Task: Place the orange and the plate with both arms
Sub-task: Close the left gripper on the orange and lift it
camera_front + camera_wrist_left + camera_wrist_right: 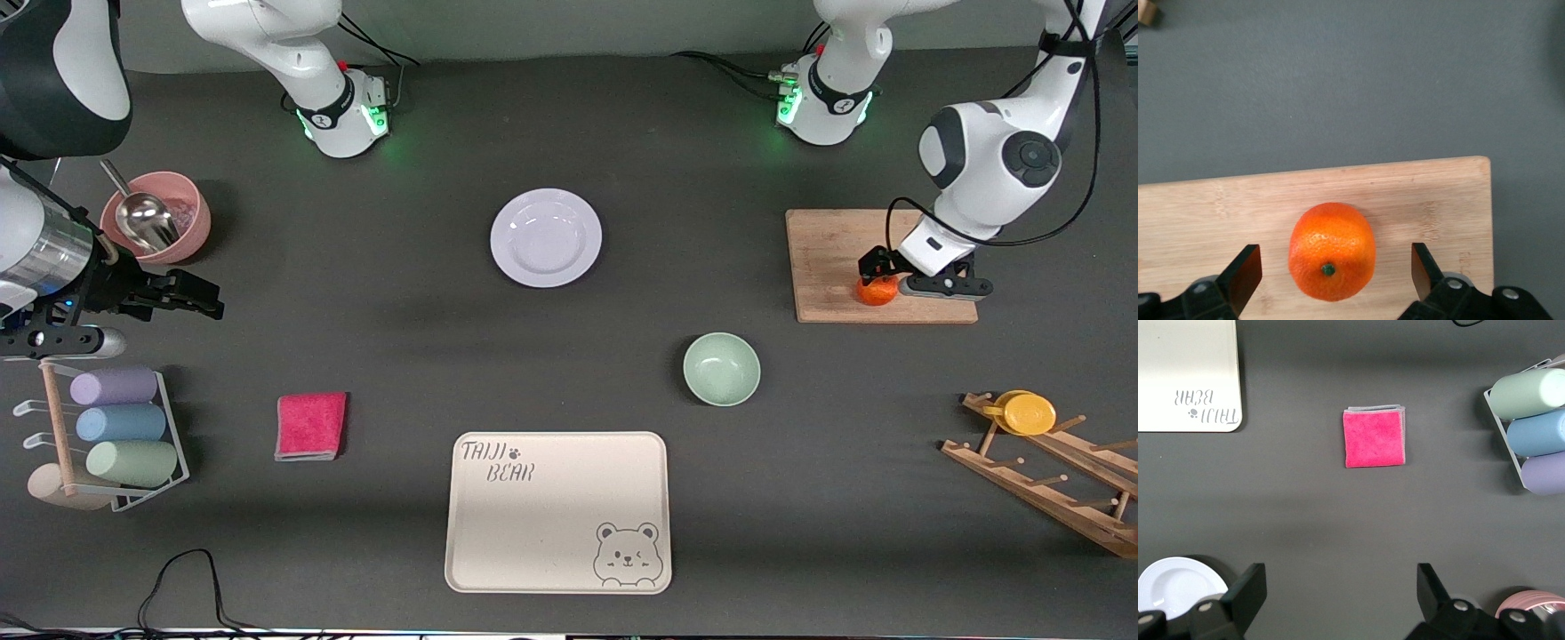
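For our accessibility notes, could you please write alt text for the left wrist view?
The left gripper is open above an orange, still coming down to it, neither finger touching it. The orange sits stem-up on a wooden cutting board on a dark grey table.

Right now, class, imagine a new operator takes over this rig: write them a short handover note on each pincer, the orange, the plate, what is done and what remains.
Left pincer: open, still coming down above the cutting board and the orange, not gripping yet.
Right pincer: open, empty, waiting in the air at the right arm's end of the table, near the pink bowl.
Plate: empty, mid-table, untouched.
Done: nothing yet, left approach under way.
Left: grip the orange, pick up the plate, place both.
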### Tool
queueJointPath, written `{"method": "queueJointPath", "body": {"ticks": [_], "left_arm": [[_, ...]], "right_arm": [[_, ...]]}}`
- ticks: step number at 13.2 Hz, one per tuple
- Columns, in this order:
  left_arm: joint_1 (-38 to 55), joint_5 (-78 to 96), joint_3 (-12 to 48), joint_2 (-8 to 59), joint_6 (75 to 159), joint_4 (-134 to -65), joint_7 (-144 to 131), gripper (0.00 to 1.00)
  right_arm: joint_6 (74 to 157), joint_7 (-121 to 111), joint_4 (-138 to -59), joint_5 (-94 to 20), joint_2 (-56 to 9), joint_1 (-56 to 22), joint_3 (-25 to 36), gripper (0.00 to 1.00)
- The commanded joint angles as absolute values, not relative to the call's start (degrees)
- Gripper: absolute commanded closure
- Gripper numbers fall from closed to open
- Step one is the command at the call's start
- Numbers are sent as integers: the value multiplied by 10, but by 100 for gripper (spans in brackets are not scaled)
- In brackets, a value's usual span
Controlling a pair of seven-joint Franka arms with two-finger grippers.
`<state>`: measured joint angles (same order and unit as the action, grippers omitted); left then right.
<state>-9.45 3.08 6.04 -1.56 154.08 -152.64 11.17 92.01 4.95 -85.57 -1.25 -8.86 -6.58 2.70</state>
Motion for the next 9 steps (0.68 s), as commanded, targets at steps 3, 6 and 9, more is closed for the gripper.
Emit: {"method": "queueJointPath", "body": {"ticks": [3,6,9], "left_arm": [[-95,25,59,28,1611,-1542,104,0],[-96,26,58,46,1636,-1542,108,1],[-96,25,58,47,1641,-1542,114,32]], "right_arm": [[908,67,-852,-7,-88,-67,27,0],[908,66,-852,-7,-88,-67,27,0],[908,66,-853,-7,-89,-67,27,0]]}}
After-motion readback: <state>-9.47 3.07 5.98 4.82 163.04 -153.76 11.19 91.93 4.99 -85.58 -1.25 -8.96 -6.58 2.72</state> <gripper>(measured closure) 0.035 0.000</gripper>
